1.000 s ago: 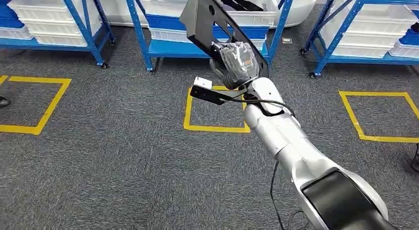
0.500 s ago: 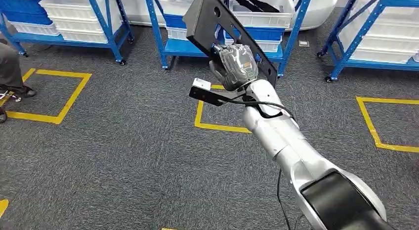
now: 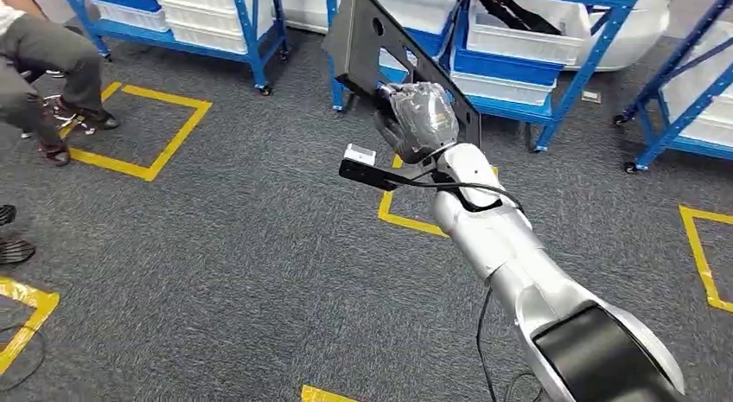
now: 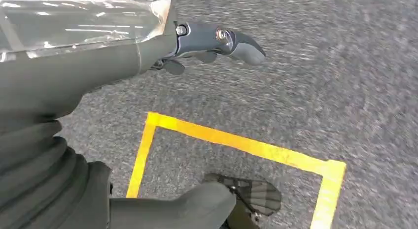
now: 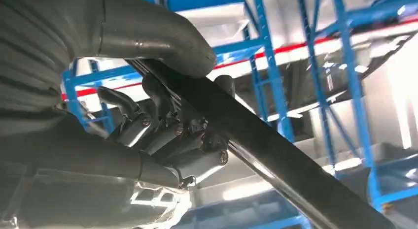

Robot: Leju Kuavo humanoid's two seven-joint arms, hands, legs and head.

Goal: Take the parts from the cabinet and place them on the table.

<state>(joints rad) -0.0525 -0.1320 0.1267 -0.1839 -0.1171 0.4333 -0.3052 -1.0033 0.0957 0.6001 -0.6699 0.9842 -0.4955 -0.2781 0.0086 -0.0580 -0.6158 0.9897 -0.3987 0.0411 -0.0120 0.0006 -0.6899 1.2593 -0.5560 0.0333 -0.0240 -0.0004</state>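
A flat black part (image 3: 363, 39) with holes and a cut-out stands raised in front of me, held by my right hand (image 3: 419, 117), which is wrapped in clear plastic. In the right wrist view the fingers (image 5: 167, 135) are curled around the edge of the black part (image 5: 276, 165), which runs slantwise across the picture. My left hand (image 4: 98, 56) hangs over the grey carpet with its finger (image 4: 222, 39) and thumb (image 4: 187, 207) apart and nothing between them.
Blue wheeled racks (image 3: 596, 56) with white bins (image 3: 519, 41) stand along the far side. A person (image 3: 43, 56) sits at the far left beside a yellow tape square (image 3: 143, 130). More yellow squares mark the grey carpet, one under my left hand (image 4: 236, 143).
The whole picture has shifted as the camera turned: the racks slid right and a seated person came into view at the left. My right hand keeps its hold on the black part.
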